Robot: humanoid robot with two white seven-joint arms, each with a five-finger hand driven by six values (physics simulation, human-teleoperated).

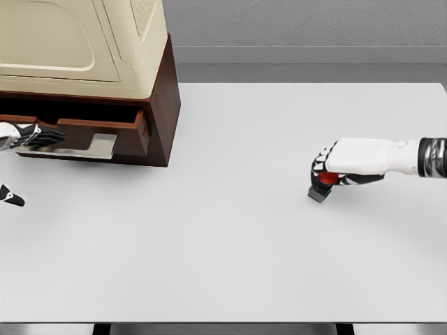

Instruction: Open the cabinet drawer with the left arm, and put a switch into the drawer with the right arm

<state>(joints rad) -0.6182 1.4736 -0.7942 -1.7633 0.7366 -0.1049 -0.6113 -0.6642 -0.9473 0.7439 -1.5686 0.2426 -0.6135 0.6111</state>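
Note:
A brown cabinet [159, 91] with a cream top stands at the back left of the white table. Its drawer [105, 132] is pulled partly out, with a pale metal handle [94, 146] along the front. My left hand [31, 136] reaches in from the left edge and its fingers lie at the left end of that handle; the grip itself is hard to make out. On the right, my right hand [328, 174] is curled over a small dark switch [322, 190] with a red button. The switch sits low at the table surface.
The white table [230, 237] spreads wide between the cabinet and the right hand. A small dark and white part of the left arm [10, 197] shows at the left edge, below the drawer.

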